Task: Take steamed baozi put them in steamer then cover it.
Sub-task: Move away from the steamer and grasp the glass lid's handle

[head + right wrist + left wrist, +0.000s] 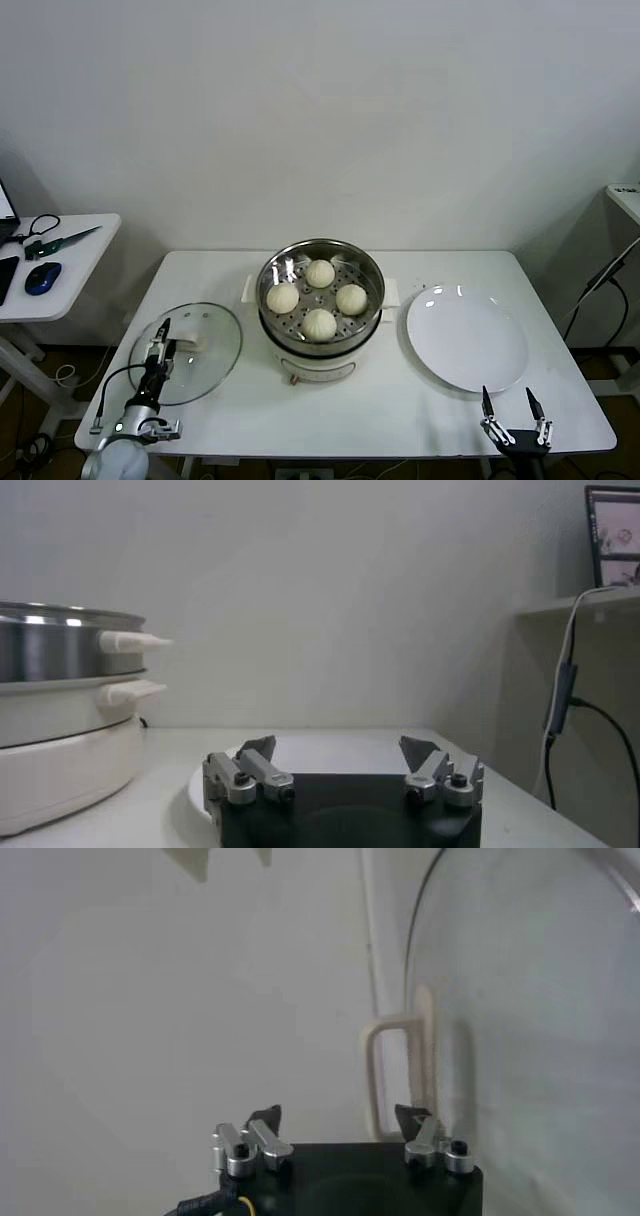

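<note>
The steamer (272,268), a shiny steel basket on a cream pot base, stands mid-table with several steamed baozi (320,273) lying on its perforated floor. Its clear glass lid (205,372) lies flat on the table to the left. My left gripper (163,342) is down at the lid, open, with the lid's white loop handle (400,1073) between its fingers, nearer one fingertip (412,1116); I see no contact. My right gripper (511,404) stands open and empty near the table's front edge, just in front of the white plate (467,340). The right wrist view shows the steamer (60,655) off to the side.
The flat white plate is bare, to the right of the steamer. A small side table (80,262) on the far left carries a blue mouse (42,277) and a hand tool. Cables (600,280) hang at the right, beyond the table.
</note>
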